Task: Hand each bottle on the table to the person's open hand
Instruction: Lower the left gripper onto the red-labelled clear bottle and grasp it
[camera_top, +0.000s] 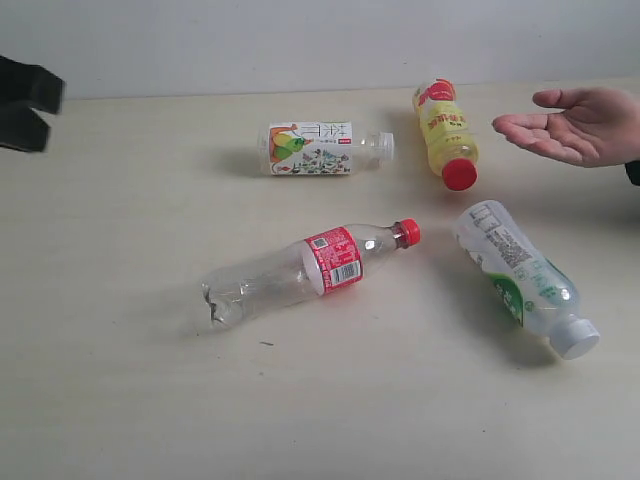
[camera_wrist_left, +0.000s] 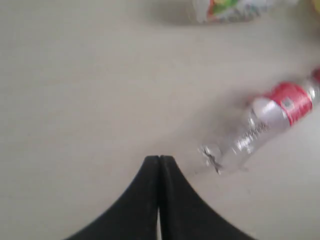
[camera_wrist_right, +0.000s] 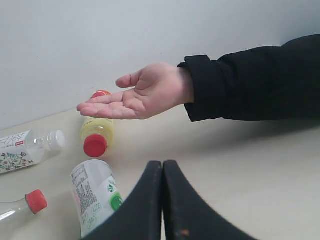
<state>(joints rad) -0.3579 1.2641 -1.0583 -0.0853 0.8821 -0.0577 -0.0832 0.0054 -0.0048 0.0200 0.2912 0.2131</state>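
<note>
The left gripper (camera_wrist_left: 159, 159) is holding its two black fingers pressed together, tip to tip, over the pale bench (camera_top: 120, 390). The red-label bottle (camera_top: 320, 262) is lying on its side nearest this gripper, with its crumpled base pointing toward the fingertips and its red cap pointing away; bottle and gripper are apart. Farther out from the same gripper, the fruit-label bottle (camera_top: 312, 148) is also lying on its side. The right gripper (camera_wrist_right: 162, 164) is likewise showing its fingers closed against each other, clamped on nothing. Just beside its tips the green-label bottle (camera_wrist_right: 95, 195) is lying flat on the bench. Beyond that, the yellow bottle (camera_wrist_right: 97, 132) is lying with its red cap facing the gripper. The open hand (camera_wrist_right: 140, 95) is hovering palm up above the bench, ahead of the right gripper, with its fingertips reaching over toward the yellow bottle and a dark sleeve (camera_wrist_right: 250, 82) covering the wrist. All four bottles are resting on the bench, apart from both grippers and from the hand.
</note>
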